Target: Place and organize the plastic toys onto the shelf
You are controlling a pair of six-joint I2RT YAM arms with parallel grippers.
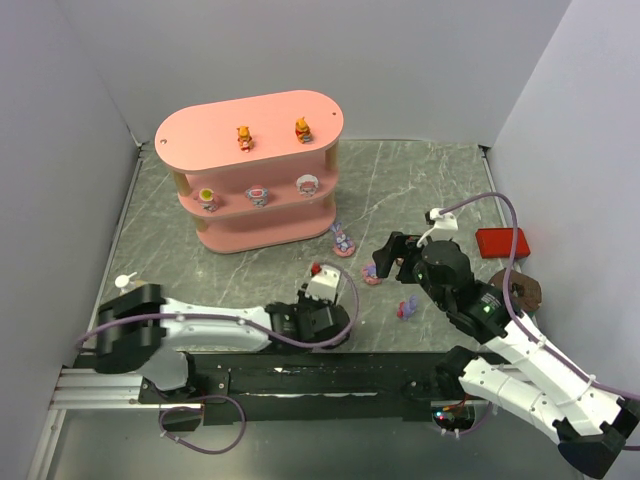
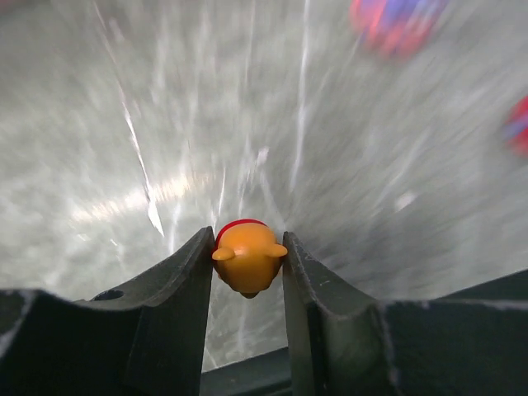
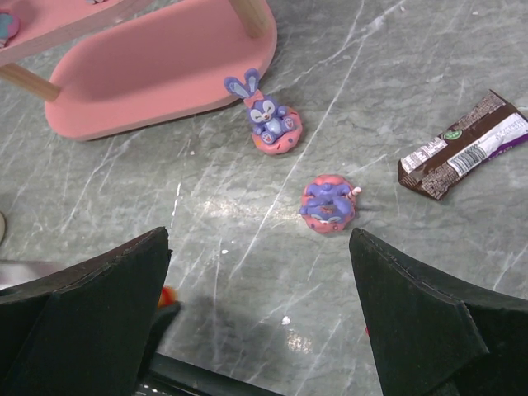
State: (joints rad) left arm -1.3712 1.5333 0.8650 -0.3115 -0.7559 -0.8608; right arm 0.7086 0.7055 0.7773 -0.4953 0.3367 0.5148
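Nine toys are in view, located here by reference to the shelf (image 1: 195, 135).

Two bears (image 1: 243, 137) stand on its top tier, right of centre and set back from the front rim. The left half of that tier is bare pink board.

Three round toys (image 1: 257, 193) sit in a spaced row along the middle tier, each close to the front rim.

Three purple toys (image 1: 374, 272) lie on the table (image 1: 200, 270) off the shelf's right front corner, in a line trailing away from it. The nearest, a bunny (image 3: 268, 120), sits just beside the bottom tier's curved rim, with a narrow strip of table between them. The bottom tier shows bare pink board in the right wrist view.

The third bear (image 2: 247, 260) is in front of the shelf's right end, pinched in the left gripper (image 2: 247, 239). The jaws are narrow, and both fingers (image 2: 186, 280) press the bear's sides.

The right gripper (image 3: 257, 239) hovers further out past the same end, among the purple toys. Its jaws are spread wide with only table between them, and one purple toy lies just ahead of the gap.

A broad stretch of table separates the shelf's front rim from the left arm. The shelf's left end stands near the left wall (image 1: 60, 150).

A snack bar (image 3: 462, 157) and a red box (image 1: 502, 243) lie well to the right of the shelf, toward the right wall.
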